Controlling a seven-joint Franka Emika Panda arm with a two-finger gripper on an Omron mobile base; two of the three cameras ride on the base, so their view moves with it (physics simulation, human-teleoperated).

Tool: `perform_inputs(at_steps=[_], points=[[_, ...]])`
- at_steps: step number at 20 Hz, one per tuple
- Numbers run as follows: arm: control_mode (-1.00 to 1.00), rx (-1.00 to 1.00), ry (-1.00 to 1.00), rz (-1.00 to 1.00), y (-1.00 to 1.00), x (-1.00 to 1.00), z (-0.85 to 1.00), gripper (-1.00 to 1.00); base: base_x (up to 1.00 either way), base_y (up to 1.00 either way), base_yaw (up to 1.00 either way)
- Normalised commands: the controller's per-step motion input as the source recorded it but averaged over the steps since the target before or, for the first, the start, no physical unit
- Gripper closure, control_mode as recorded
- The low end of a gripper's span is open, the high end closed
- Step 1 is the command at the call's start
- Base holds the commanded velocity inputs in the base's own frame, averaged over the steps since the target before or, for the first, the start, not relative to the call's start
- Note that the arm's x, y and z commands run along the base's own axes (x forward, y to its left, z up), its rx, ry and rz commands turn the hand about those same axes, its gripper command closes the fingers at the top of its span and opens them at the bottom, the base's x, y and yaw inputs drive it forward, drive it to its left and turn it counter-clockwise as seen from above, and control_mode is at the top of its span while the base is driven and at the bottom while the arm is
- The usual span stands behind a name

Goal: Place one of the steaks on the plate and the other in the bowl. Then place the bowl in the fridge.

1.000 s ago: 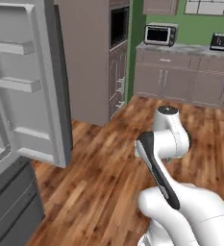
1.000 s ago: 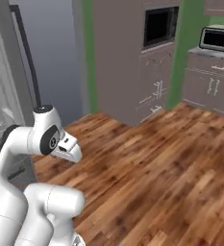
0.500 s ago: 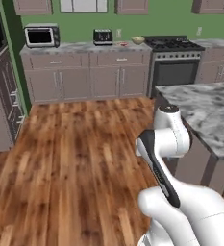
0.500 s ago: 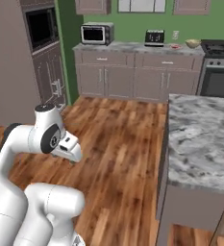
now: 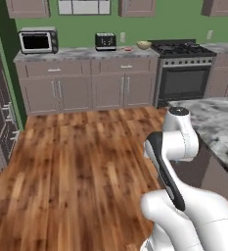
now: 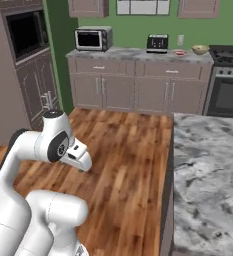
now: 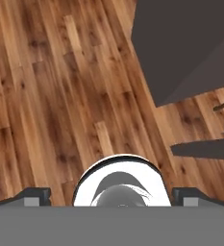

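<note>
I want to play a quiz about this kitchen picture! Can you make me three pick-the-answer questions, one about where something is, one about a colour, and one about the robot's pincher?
1. Where does the toaster stand?
A. on the wooden floor
B. on the back counter, between the microwave and the stove
C. on the marble island

2. What colour is the wall behind the counter?
A. green
B. blue
C. yellow

3. How is the gripper right now?
A. shut on a steak
B. shut on a bowl
C. open, holding nothing

Answers:
1 B: the toaster sits on the counter, right of the microwave and left of the stove.
2 A: the wall is green.
3 C: the gripper has its tips far apart, with bare wooden floor beyond.
</note>
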Motion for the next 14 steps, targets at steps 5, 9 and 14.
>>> perform_inputs(at_steps=[5,9,14], points=[[1.0,0.0,0.0,0.0,0.0,0.0,0.0,-1.0,1.0,-0.05,0.06],[1.0,0.0,0.0,0.0,0.0,0.0,0.0,-1.0,1.0,0.09,0.0],[1.0,0.0,0.0,0.0,0.0,0.0,0.0,-1.0,1.0,0.0,0.0]])
